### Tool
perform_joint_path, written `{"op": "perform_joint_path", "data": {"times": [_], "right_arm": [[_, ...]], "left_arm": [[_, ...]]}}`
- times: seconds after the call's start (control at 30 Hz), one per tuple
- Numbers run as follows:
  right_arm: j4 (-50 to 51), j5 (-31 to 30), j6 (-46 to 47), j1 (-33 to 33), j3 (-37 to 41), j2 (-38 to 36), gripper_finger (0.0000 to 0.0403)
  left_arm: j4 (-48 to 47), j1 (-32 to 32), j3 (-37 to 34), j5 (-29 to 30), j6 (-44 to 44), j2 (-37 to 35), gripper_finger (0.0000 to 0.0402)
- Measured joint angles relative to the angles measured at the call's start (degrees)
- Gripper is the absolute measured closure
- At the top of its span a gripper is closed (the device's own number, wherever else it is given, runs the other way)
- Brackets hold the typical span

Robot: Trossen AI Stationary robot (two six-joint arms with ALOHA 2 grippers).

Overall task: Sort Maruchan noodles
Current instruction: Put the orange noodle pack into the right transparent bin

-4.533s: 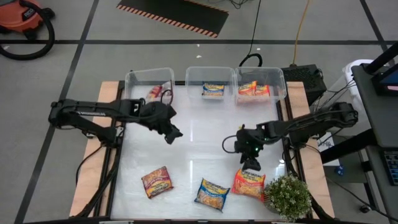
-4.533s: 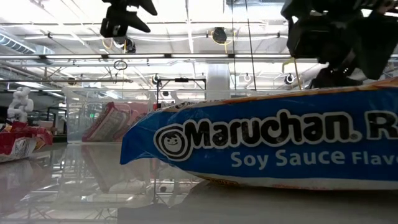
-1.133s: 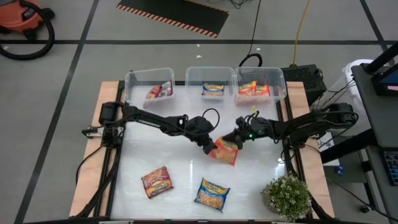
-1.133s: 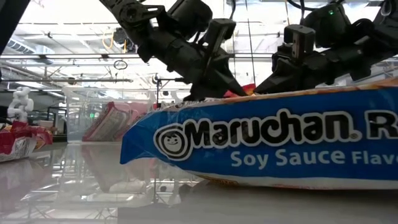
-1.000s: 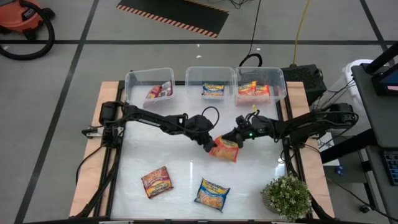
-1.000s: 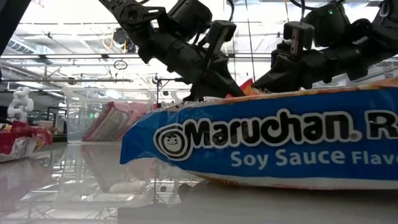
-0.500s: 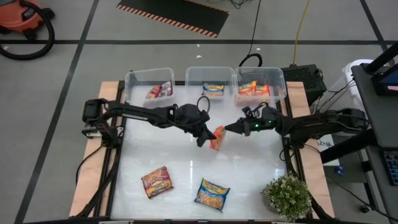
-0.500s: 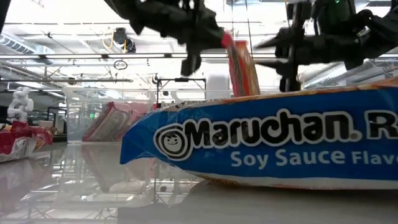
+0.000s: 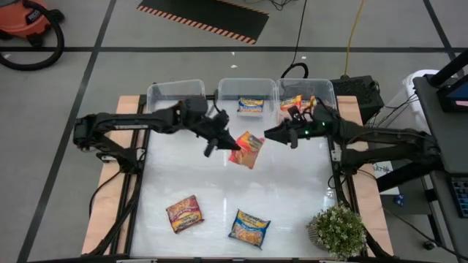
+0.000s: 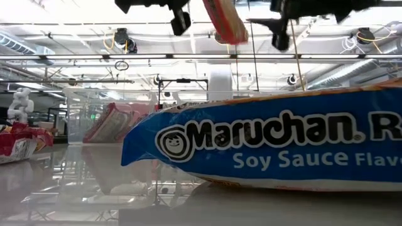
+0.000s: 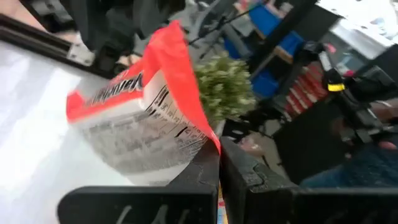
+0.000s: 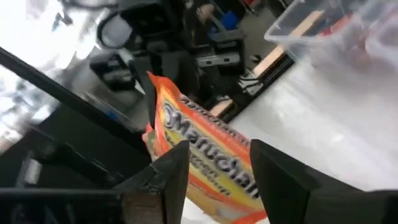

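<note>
The left gripper (image 9: 228, 144) pinches the orange packet (image 9: 247, 150) by its edge, held high for carrying; the right gripper (image 9: 272, 135), jaws spread, is just beside it.

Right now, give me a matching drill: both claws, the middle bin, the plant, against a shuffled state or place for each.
Column one:
1. left claw
2. right claw
3. middle bin
4. plant

Column two:
a. by the table's right corner, far from the bins
b. open, beside the lifted packet
c. holds a blue packet
d. shut on an orange packet, off the table

Pairs: 1-d, 2-b, 3-c, 4-a
</note>
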State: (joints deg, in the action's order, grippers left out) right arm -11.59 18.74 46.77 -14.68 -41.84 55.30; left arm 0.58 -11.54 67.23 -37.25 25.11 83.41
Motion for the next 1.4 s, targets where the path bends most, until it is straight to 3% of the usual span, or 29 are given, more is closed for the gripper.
{"op": "perform_joint_path", "data": {"times": [0.23, 0.4, 0.57, 0.7, 0.83, 1.03, 1.4], "right_arm": [[8.1, 3.6, -10.8, 0.0, -16.7, 6.9, 0.0199], [9.2, 8.0, -11.5, 0.0, -21.6, 13.5, 0.0142], [3.6, 15.6, -11.0, 0.0, -23.8, 20.7, 0.0127], [-4.7, 22.2, -7.3, 0.0, -24.4, 24.2, 0.0131], [-4.5, 27.8, -7.0, 0.0, -24.4, 25.4, 0.0137], [-4.0, 28.1, -11.5, -0.3, -24.4, 26.9, 0.0164], [-4.1, 36.3, -9.9, -6.3, -24.4, 28.1, 0.0266]], "left_arm": [[-1.7, -3.5, 0.0, -8.1, -0.7, -4.7, 0.0398], [-1.8, -3.9, 0.0, -10.2, -1.0, -6.6, 0.0398], [-2.1, -3.1, 0.0, -12.2, -1.0, -8.0, 0.0398], [-2.5, -2.9, 0.0, -12.8, -3.2, -9.2, 0.0398], [-2.5, -3.8, 0.0, -12.8, -5.4, -10.5, 0.0398], [-2.6, -6.7, 0.0, -12.6, -5.9, -10.4, 0.0399], [-5.0, -11.0, 0.0, -9.8, -3.9, -10.4, 0.0395]]}}
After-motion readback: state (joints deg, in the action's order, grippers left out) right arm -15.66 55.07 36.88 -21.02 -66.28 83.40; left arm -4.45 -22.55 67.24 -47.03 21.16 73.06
